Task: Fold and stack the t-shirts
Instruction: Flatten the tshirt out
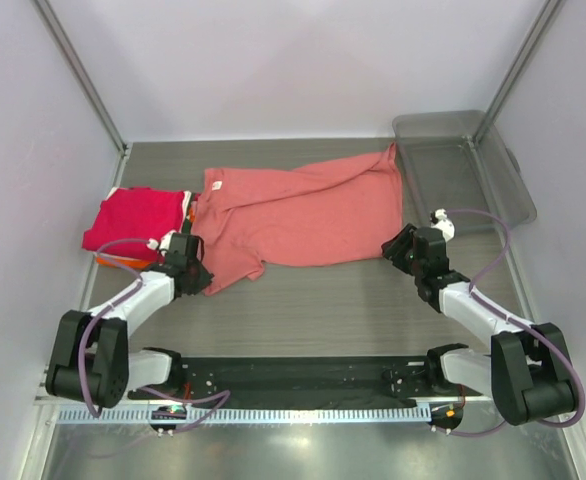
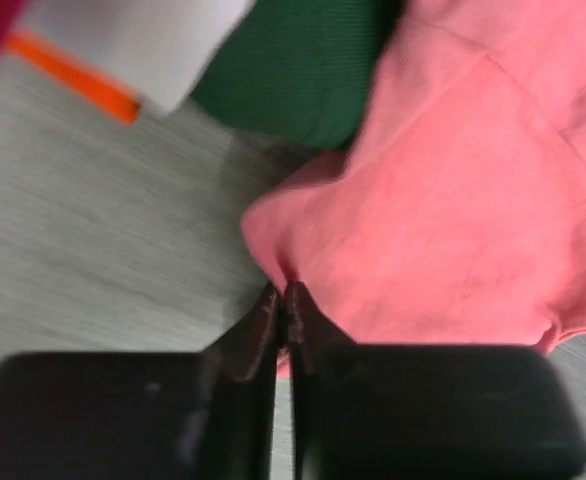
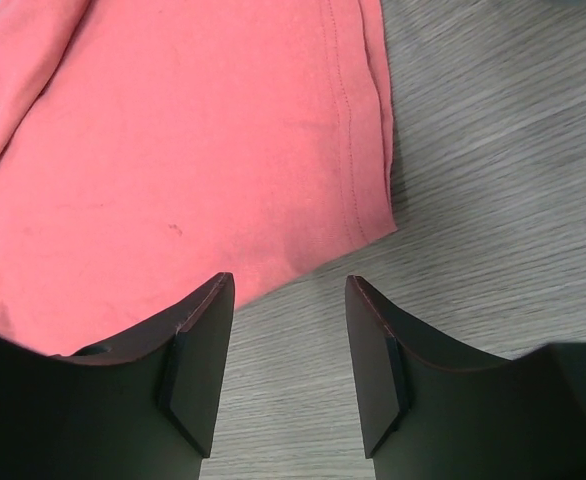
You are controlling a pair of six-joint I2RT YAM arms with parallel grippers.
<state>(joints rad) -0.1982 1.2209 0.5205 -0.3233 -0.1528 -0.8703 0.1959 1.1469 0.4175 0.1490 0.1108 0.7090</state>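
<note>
- Left pincer (image 2: 281,295) fills the bottom of its wrist view. Its fingers are pressed together on a small pucker at the near-left edge of the coral shirt (image 2: 453,200).
- Right pincer (image 3: 288,285) stands wide with nothing between its fingers, just off the coral shirt's near-right hem corner, over bare tabletop (image 3: 493,150).
- The coral shirt lies spread but rumpled, its stitched hem to the right. A folded red shirt (image 1: 138,215) sits just left of it, and a bin (image 1: 463,165) just beyond its far-right corner.
- Handling, as I judge it: this is light, limp cotton that will sag and drag. A thin pinch may slip, so corners and the stitched hem look like the best holds, one per pincer, with the cloth kept taut between them.
- The left wrist view shows a green shirt (image 2: 293,70) touching the coral shirt's left side, and past it a strip of orange shirt (image 2: 73,75). Overhead I can barely make out the green one.
- Only the overhead view shows the pincers at opposite ends of the coral shirt.
</note>
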